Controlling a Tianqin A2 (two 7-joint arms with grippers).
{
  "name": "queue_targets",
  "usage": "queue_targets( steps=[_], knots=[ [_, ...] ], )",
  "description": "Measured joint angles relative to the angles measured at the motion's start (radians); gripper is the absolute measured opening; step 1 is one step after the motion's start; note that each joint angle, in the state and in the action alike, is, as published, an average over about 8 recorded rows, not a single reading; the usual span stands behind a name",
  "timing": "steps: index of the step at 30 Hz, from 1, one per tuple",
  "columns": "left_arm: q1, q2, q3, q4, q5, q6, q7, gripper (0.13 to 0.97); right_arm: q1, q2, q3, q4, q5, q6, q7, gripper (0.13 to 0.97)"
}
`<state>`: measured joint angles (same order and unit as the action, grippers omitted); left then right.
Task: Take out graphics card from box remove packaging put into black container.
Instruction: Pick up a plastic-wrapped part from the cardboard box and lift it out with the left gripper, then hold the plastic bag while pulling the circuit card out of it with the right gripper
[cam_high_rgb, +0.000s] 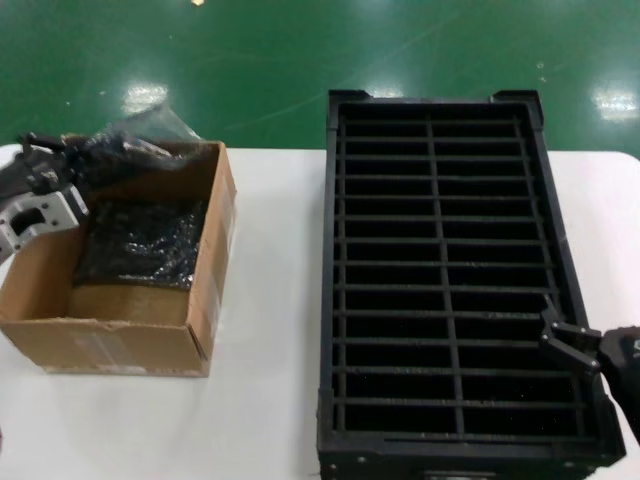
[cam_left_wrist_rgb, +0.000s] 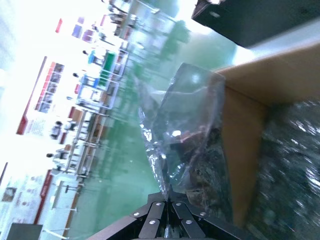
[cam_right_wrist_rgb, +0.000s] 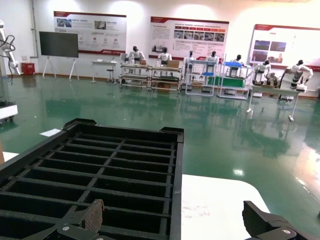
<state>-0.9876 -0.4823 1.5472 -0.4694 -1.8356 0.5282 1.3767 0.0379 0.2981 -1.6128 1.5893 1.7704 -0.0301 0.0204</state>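
Black container (cam_high_rgb: 455, 270) slots open above

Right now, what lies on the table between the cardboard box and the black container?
Nothing. In the head view, only a bare strip of the white table separates the box from the black container.

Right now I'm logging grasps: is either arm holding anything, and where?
The left gripper is shut on the packaging, pinching its edge above the box. The right gripper is open over the black container, holding nothing.

bright overhead light | floor (cam_high_rgb: 250, 60) glare | left wrist view blurred, overexposed
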Motion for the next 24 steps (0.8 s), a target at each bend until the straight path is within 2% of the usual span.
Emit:
queue_targets(
  steps=[9, 14, 19, 24],
  knots=[
    [0.167, -0.058, 0.046, -0.378, 0.036, -0.037, -0.348, 0.140, 0.000, 0.000, 0.000, 0.000, 0.000, 0.000, 0.000, 0.966],
    [0.243, -0.100, 0.068, -0.558, 0.064, -0.050, -0.499, 0.140, 0.001, 0.000, 0.000, 0.000, 0.000, -0.001, 0.000, 0.966],
    [0.296, -0.140, 0.076, -0.671, 0.084, -0.048, -0.585, 0.140, 0.037, -0.001, -0.007, -0.014, 0.002, -0.041, -0.022, 0.966],
    [0.333, -0.164, 0.079, -0.725, 0.093, -0.032, -0.619, 0.140, 0.158, -0.038, -0.012, -0.093, 0.033, -0.175, -0.125, 0.966]
  ],
)
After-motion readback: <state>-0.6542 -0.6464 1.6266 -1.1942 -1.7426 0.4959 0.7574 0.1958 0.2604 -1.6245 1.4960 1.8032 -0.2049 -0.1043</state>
